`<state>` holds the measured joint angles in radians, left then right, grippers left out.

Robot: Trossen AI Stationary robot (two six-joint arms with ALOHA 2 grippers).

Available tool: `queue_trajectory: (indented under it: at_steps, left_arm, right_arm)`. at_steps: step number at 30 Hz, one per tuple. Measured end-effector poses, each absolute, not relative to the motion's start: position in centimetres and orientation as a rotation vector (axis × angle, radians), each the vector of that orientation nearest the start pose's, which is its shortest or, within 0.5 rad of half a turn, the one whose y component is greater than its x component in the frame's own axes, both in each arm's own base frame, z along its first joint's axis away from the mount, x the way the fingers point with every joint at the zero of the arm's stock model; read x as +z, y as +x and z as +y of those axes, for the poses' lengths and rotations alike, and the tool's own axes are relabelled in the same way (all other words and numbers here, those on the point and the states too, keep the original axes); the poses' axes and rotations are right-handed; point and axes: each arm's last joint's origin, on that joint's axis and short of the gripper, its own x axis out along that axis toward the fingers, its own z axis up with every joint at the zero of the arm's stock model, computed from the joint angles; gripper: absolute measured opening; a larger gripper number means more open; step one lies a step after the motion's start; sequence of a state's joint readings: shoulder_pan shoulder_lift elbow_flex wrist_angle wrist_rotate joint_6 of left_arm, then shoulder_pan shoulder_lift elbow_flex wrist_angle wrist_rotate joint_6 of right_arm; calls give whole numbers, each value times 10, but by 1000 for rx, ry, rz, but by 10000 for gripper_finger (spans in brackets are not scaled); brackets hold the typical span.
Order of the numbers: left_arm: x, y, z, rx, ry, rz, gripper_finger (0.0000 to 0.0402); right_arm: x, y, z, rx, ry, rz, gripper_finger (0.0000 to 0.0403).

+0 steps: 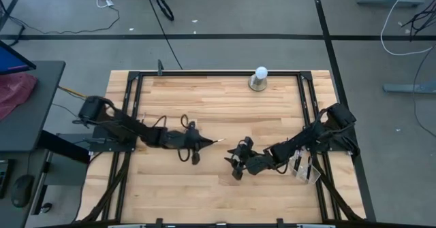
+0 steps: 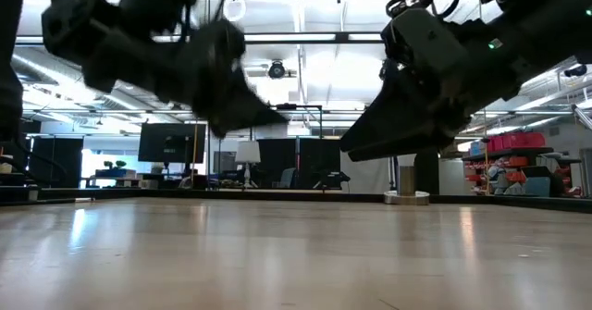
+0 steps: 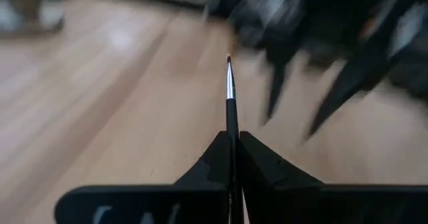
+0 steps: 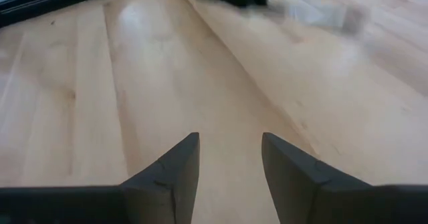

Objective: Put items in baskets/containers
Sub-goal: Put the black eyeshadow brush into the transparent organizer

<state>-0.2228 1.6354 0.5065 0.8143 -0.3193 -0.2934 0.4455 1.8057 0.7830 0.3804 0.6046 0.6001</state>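
While clamped between the closed fingers of the left gripper [image 3: 233, 147], one thin makeup brush [image 3: 231, 93] is held above mid-table, tip toward the right gripper [image 4: 229, 158], whose fingers are spread and empty. The clear organiser [image 1: 304, 168] is set near the table's right edge.

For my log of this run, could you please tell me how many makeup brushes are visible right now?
1: a thin brush clamped in the left gripper over mid-table, tip toward the open right gripper. Others may sit hidden in the clear organiser under the right arm.
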Motion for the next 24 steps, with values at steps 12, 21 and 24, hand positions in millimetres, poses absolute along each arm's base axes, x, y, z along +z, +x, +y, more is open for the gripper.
queue_trajectory:
  at_steps: [12, 21, 24]
  left_arm:
    - [186, 274, -79, -102, -234, 45, 17]
    - [187, 273, -81, -106, -234, 38, 20]
    - [187, 273, -81, -107, -233, 36, 19]
  right_arm:
    - [175, 321, 137, -293, 87, 47, 162]
    - [186, 321, 142, -202, 86, -36, 116]
    - [186, 321, 142, -195, 88, -38, 71]
